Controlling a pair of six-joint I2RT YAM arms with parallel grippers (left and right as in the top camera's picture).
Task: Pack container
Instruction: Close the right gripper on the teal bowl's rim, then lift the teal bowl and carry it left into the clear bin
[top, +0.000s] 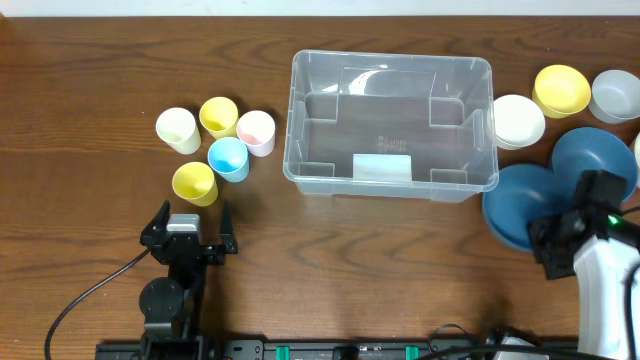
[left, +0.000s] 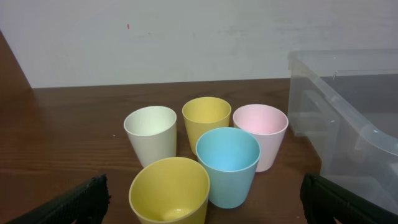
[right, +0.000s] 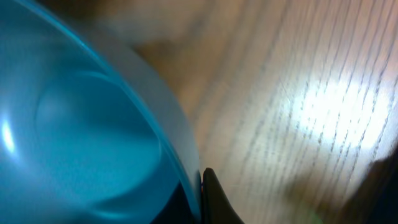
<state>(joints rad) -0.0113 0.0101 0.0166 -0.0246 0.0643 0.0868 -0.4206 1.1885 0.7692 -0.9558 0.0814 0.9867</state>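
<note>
The clear container (top: 296, 120) stands empty at the table's middle, with a pale label (top: 382, 167) on its near wall. Its corner shows at the right of the left wrist view (left: 354, 118). My left gripper (top: 190, 228) is open and empty, just short of a yellow cup (top: 195, 183). In the left wrist view its fingers (left: 202, 208) flank that yellow cup (left: 169, 190). My right gripper (top: 558, 240) is shut on the rim of a blue bowl (top: 515, 205). The right wrist view shows the rim (right: 180, 137) pinched between the fingers (right: 200, 193).
Left of the container stand a white cup (top: 177, 129), a second yellow cup (top: 218, 116), a pink cup (top: 256, 132) and a blue cup (top: 228, 158). At the right are a second blue bowl (top: 590, 160), a white bowl (top: 518, 120), a yellow bowl (top: 561, 90) and a grey bowl (top: 615, 95).
</note>
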